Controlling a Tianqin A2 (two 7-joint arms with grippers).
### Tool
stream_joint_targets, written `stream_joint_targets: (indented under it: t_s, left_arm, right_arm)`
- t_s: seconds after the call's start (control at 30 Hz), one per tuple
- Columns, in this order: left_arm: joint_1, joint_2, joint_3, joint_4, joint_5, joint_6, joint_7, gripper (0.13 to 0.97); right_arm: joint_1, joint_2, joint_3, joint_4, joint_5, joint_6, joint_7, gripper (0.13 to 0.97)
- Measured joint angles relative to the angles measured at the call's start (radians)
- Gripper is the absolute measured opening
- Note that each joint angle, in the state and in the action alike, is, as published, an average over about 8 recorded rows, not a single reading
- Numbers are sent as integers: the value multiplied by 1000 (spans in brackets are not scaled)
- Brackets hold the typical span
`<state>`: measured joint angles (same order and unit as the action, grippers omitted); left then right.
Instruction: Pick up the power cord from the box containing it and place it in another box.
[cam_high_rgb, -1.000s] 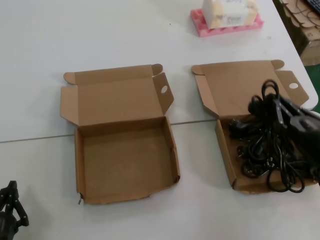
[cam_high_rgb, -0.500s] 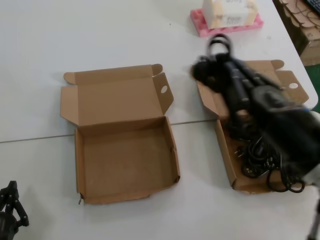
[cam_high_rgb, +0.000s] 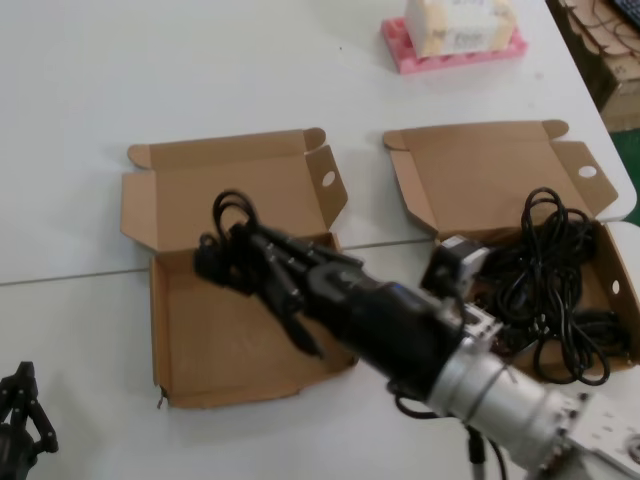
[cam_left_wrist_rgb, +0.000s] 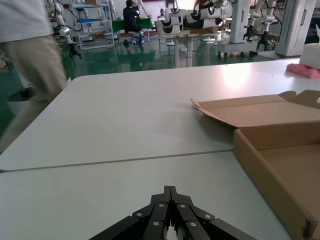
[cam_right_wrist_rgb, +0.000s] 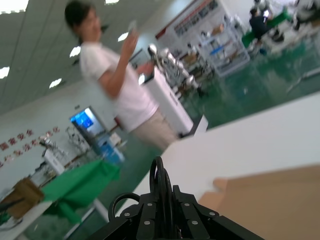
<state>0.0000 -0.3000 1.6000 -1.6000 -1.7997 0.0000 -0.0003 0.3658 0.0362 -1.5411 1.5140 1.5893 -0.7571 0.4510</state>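
Observation:
My right gripper (cam_high_rgb: 258, 258) is shut on the power cord (cam_high_rgb: 228, 228), a slim black hank whose loops stick out past the fingers, with the plug hanging at the side. It holds the cord above the back of the left box (cam_high_rgb: 200, 350), the one with the wavy front wall. In the right wrist view the cord (cam_right_wrist_rgb: 158, 182) is pinched between the fingers of the gripper (cam_right_wrist_rgb: 162, 199), with that box's lid (cam_right_wrist_rgb: 270, 200) beyond. The right box (cam_high_rgb: 452, 310), with a straight front wall, holds a black mass of cables (cam_high_rgb: 545, 280). My left gripper (cam_high_rgb: 20, 405) is parked shut at the near left (cam_left_wrist_rgb: 170, 192).
A pink foam tray with a white box (cam_high_rgb: 455, 35) stands at the far edge. Both lids lie open toward the back. The table's right edge runs just past the right box. The left box's side wall (cam_left_wrist_rgb: 265, 165) shows in the left wrist view. People stand in the background.
My right gripper has lifted the power cord out of the right box and swung it left across the table to above the left box. The left arm has not moved.

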Motion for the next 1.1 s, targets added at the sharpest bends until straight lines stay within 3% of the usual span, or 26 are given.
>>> stream_joint_targets:
  t_s: [0.37, 0.73, 0.93, 1.1]
  left_arm:
    - [0, 0, 0, 0, 0, 0, 0, 163]
    - [0, 0, 0, 0, 0, 0, 0, 163]
    - [0, 0, 0, 0, 0, 0, 0, 163]
    - [0, 0, 0, 0, 0, 0, 0, 163]
  right_arm:
    - [140, 82, -254, -240, -31, 197, 0, 192]
    - [226, 166, -433, -321, -31, 388, 0, 226]
    - [247, 185, -458, -323, -25, 443, 0, 289]
    - [245, 174, -375, -261, -12, 418, 0, 347]
